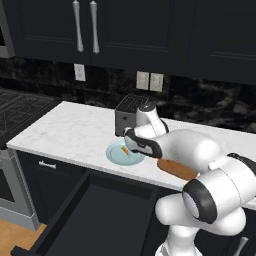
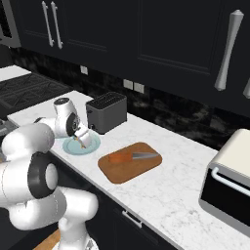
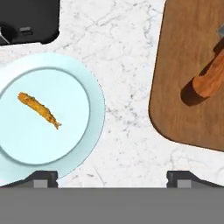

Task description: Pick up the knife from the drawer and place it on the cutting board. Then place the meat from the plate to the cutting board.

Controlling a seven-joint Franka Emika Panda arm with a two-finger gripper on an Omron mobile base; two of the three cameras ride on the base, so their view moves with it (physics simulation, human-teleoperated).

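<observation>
The orange-handled knife (image 2: 132,156) lies on the brown cutting board (image 2: 129,171); in the hand view its handle (image 3: 209,81) rests on the board (image 3: 183,109) at the right. The tiny orange-brown meat (image 3: 38,109) lies in the middle of the pale blue plate (image 3: 70,140). My gripper (image 3: 111,177) is open and empty. It hovers over the plate's rim on the side nearest the board, and over the marble between the two. In the base views the gripper (image 1: 130,147) (image 2: 84,139) hangs just above the plate (image 1: 112,154) (image 2: 71,146). The black drawer (image 1: 100,215) stands pulled out below the counter.
A dark toaster (image 1: 131,112) (image 2: 106,113) (image 3: 28,19) stands right behind the plate. A toaster oven (image 2: 229,188) sits at the counter's far right. The stove (image 1: 20,107) is at the left. The cutting board (image 1: 177,169) lies partly behind my arm.
</observation>
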